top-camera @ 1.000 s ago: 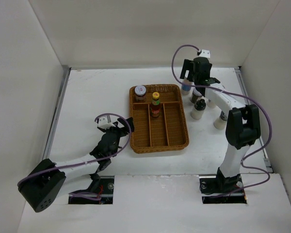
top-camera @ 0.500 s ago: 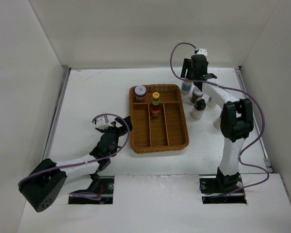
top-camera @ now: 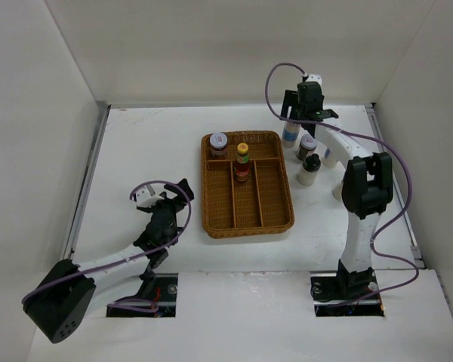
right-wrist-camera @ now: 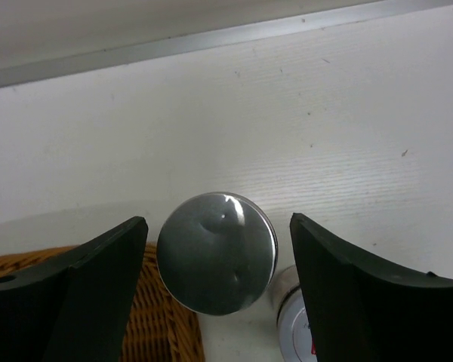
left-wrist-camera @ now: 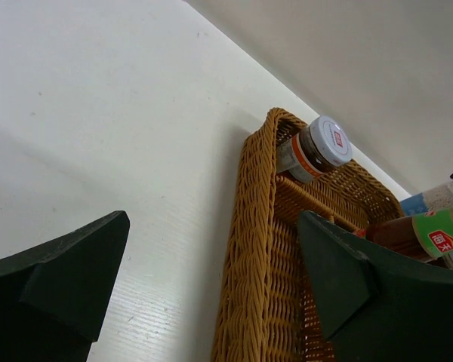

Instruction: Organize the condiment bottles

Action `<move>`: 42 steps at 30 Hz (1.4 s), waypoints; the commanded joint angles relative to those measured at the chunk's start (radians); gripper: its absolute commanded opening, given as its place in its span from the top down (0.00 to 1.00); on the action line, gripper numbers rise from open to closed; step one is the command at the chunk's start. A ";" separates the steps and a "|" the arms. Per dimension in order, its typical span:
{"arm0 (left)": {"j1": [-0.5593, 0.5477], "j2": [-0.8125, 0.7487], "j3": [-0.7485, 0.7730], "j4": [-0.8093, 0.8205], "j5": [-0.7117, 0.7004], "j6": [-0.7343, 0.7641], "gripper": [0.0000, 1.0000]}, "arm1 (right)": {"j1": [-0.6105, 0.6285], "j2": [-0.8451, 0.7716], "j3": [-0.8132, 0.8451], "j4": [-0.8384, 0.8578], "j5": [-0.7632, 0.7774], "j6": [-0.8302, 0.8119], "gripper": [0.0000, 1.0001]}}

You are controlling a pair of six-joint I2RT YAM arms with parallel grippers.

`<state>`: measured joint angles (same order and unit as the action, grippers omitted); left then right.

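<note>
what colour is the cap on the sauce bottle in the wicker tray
Yellow; the cap of the sauce bottle shows best in the top external view.

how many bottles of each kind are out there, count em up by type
silver-lidded jars: 2
yellow-capped sauce bottle: 1
black-capped bottle: 1
blue-labelled white shaker: 1
white bottles partly hidden by the right arm: 2
total: 7
</note>
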<state>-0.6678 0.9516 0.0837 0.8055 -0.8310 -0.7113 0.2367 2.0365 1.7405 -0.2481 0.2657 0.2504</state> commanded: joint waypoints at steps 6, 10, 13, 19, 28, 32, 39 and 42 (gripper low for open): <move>0.001 -0.043 -0.015 0.017 -0.008 -0.020 0.04 | 0.002 0.019 0.045 -0.063 -0.025 0.003 0.21; 0.001 -0.025 -0.012 0.017 -0.007 -0.020 0.04 | 0.002 -0.008 0.021 -0.002 0.004 0.007 0.46; 0.000 -0.033 -0.012 0.017 -0.007 -0.020 0.04 | 0.017 -0.079 -0.028 0.099 0.065 -0.006 0.53; -0.005 -0.033 -0.015 0.023 0.003 -0.022 0.04 | 0.043 -0.272 -0.065 0.228 0.141 -0.048 0.54; 0.004 -0.017 -0.010 0.026 0.018 -0.024 0.04 | 0.247 -0.492 -0.079 0.291 0.132 -0.149 0.52; 0.020 -0.048 -0.022 0.015 0.010 -0.031 0.04 | 0.391 -0.504 -0.067 0.300 0.090 -0.158 0.52; 0.052 -0.068 -0.029 -0.022 0.018 -0.065 0.04 | 0.592 -0.444 -0.075 0.308 0.058 -0.148 0.52; 0.063 -0.073 -0.030 -0.025 0.018 -0.068 0.04 | 0.640 -0.409 -0.075 0.310 0.053 -0.146 0.52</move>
<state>-0.6186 0.8974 0.0643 0.7700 -0.8177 -0.7570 0.8501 1.6276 1.6451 -0.0265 0.3317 0.1085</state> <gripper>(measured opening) 0.960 0.680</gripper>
